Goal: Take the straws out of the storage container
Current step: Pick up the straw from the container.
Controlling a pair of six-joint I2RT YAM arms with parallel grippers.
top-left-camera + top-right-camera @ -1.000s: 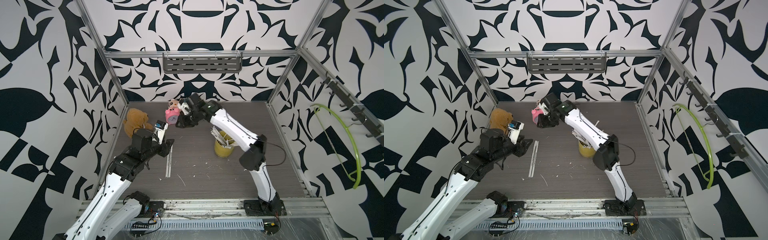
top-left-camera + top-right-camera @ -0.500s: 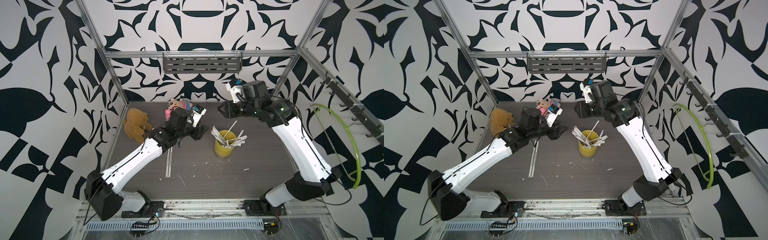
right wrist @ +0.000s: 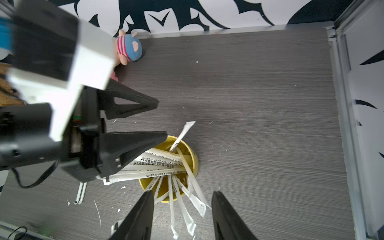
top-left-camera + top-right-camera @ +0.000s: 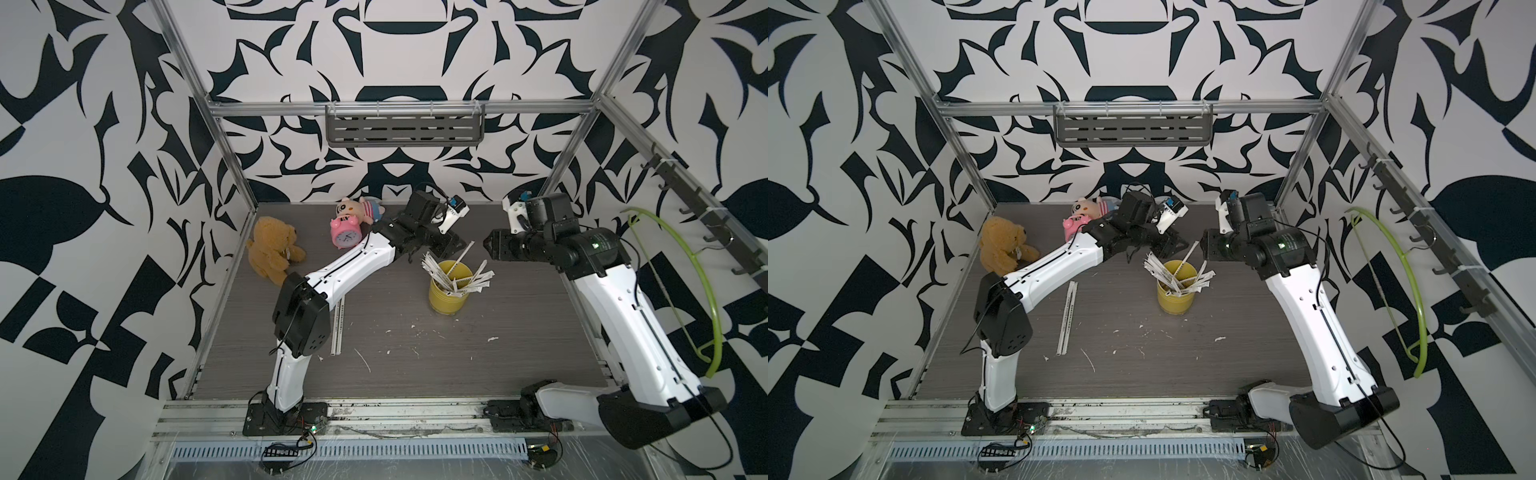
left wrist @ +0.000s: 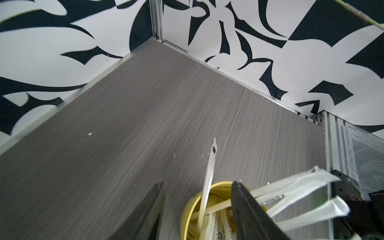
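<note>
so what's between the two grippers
The raised tip of one wrapped straw leaning up out of the yellow cup; it shows in both top views.

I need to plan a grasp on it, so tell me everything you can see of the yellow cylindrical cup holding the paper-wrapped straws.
The yellow cylindrical cup looks like smooth plastic, with an open round mouth. It stands upright near the middle of the dark grey wood-grain table. White paper-wrapped straws fill it and fan out over the rim, one sticking up tallest. The open left gripper hangs close beside its mouth; no contact with the cup shows.
</note>
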